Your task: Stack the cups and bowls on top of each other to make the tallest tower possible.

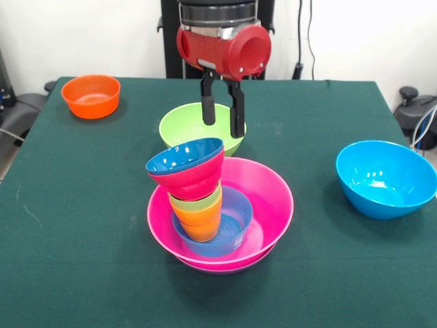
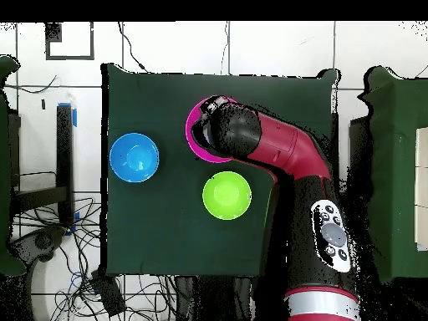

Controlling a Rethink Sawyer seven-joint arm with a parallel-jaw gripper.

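Note:
The tower stands in the wide pink bowl, which rests in a purple bowl showing only as a thin rim below it. Inside lies a small light-blue bowl. On it sit an orange cup and a light green cup. Over the cups are a pink bowl and a dark-blue bowl, both tilted to the left. My gripper hangs open and empty just behind the tower's top, in front of the lime green bowl. In the overhead view the arm hides the gripper and the tower.
A large sky-blue bowl sits apart at the right of the front view. A small orange bowl stands at the far left corner of the green table.

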